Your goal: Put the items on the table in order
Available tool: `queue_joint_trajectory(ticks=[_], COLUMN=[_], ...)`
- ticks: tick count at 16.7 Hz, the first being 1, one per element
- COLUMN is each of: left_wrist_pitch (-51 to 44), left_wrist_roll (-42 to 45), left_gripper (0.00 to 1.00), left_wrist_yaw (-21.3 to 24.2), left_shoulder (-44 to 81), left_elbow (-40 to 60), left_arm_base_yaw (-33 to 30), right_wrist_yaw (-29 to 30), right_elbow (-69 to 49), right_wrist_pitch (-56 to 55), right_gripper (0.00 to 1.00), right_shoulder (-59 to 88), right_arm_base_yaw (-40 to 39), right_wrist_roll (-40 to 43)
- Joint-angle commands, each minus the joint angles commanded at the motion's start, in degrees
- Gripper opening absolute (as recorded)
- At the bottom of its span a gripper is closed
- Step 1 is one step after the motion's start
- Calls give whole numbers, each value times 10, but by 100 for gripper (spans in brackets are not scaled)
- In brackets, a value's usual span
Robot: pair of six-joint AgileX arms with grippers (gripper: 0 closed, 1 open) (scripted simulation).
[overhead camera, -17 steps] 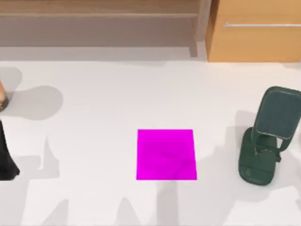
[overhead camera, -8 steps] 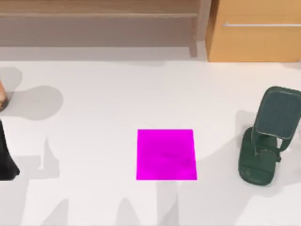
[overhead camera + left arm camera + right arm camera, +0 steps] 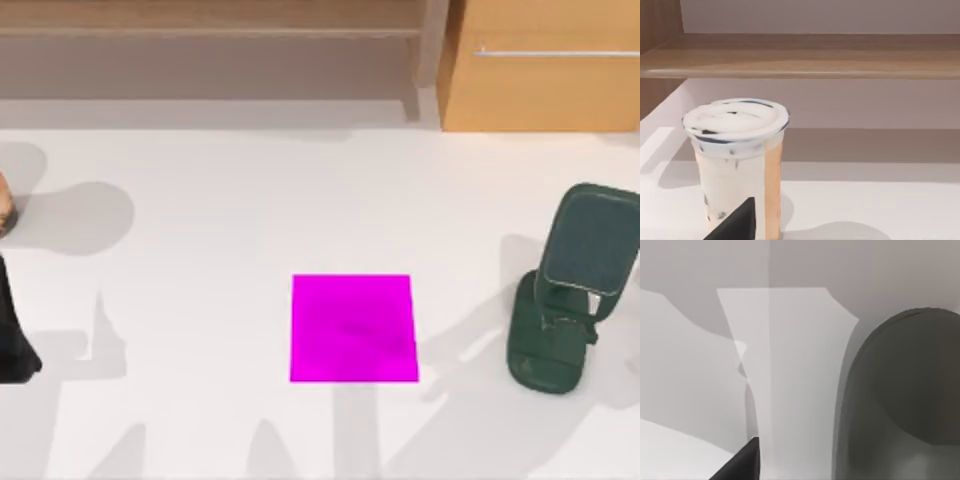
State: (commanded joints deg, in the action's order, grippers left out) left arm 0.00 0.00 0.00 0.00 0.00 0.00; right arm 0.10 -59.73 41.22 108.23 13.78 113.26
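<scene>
The white bench (image 3: 220, 230) carried a magenta square mat (image 3: 353, 328) at its middle and a dark green phone stand (image 3: 565, 300) near its right edge. My left wrist view faced a lidded milk-tea cup (image 3: 737, 160) before a wooden shelf (image 3: 805, 57). Whether my jaws were spread, I could not tell.

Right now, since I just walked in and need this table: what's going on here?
Nothing looks held at this moment. On the table, a magenta mat lies in the middle, a dark green stand is at the right side, and a lidded milk-tea cup is at the far left. The left gripper faces the cup; the right gripper is close to the stand.
</scene>
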Motion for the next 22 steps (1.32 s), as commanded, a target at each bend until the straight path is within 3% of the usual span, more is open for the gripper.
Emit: queue_joint_trajectory(ticks=[2,15,22], left_wrist_pitch=[0,0,0], left_wrist_roll=[0,0,0], left_gripper=[100,100,100], left_wrist_yaw=[0,0,0], left_shoulder=[0,0,0], left_elbow=[0,0,0], left_arm_base_yaw=[0,0,0], right_wrist_yaw=[0,0,0], right_elbow=[0,0,0], right_wrist_pitch=[0,0,0], right_gripper=[100,2,0], right_shoulder=[0,0,0], right_arm_base_yaw=[0,0,0], right_wrist_roll=[0,0,0])
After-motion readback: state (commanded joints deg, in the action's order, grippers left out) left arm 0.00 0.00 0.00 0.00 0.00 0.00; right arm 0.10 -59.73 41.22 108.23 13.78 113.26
